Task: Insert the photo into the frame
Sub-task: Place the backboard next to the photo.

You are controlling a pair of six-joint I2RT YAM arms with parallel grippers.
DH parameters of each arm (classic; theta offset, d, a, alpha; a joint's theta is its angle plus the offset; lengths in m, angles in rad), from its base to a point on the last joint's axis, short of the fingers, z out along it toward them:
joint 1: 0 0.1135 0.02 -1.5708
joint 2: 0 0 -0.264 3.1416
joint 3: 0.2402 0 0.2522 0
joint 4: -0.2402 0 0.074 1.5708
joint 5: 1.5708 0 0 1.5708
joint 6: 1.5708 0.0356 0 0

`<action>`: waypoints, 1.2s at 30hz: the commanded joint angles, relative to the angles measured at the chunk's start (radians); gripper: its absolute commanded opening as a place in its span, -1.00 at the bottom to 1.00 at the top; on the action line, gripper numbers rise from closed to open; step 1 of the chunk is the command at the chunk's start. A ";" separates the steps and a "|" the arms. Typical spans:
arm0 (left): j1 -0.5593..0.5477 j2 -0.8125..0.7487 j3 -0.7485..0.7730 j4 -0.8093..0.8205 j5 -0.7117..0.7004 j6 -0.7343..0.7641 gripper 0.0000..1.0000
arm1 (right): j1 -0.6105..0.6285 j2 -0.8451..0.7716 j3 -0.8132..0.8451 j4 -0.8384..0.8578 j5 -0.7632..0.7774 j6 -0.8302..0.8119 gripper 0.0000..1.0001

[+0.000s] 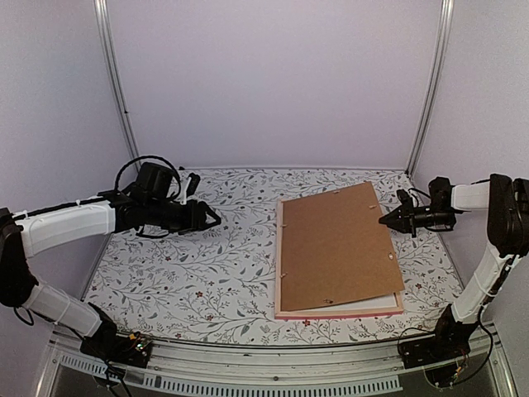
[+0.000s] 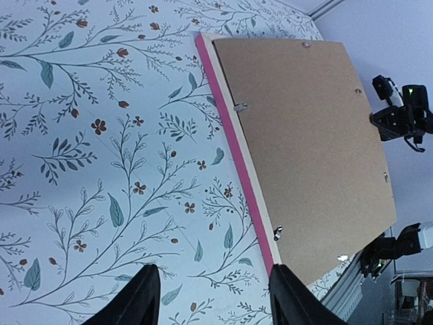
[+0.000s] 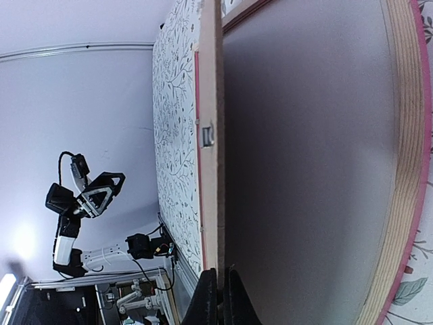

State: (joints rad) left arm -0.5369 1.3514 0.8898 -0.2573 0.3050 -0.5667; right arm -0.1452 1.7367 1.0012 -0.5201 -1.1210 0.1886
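The pink frame (image 1: 331, 314) lies flat on the table's right half; its rail also shows in the left wrist view (image 2: 233, 152) and the right wrist view (image 3: 425, 135). A plain brown backing board (image 1: 339, 244) lies askew on it, its right edge raised. My right gripper (image 1: 384, 220) is shut on that edge (image 3: 211, 169), fingertips pinched on it (image 3: 220, 274). My left gripper (image 1: 213, 219) is open and empty above the table left of the frame (image 2: 213, 284). The photo is hidden; a broad pale sheet shows inside the frame under the raised board.
The floral tablecloth (image 1: 182, 273) covers the table. White walls and two metal posts (image 1: 116, 83) enclose the back and sides. A metal rail (image 1: 273, 364) runs along the near edge between the arm bases.
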 commanded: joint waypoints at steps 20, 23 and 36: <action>-0.011 0.030 0.008 0.037 0.030 0.046 0.16 | 0.036 0.106 0.076 -0.082 0.099 -0.054 -0.85; -0.011 0.036 0.011 0.036 0.031 0.046 0.16 | 0.036 0.110 0.076 -0.077 0.130 -0.044 -0.69; -0.011 0.053 0.003 0.028 0.021 0.049 0.16 | 0.087 0.118 0.089 -0.076 0.281 -0.019 -0.16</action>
State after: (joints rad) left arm -0.5369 1.3914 0.8898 -0.2443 0.3283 -0.5312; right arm -0.0845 1.8416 1.0615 -0.5896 -0.8856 0.1612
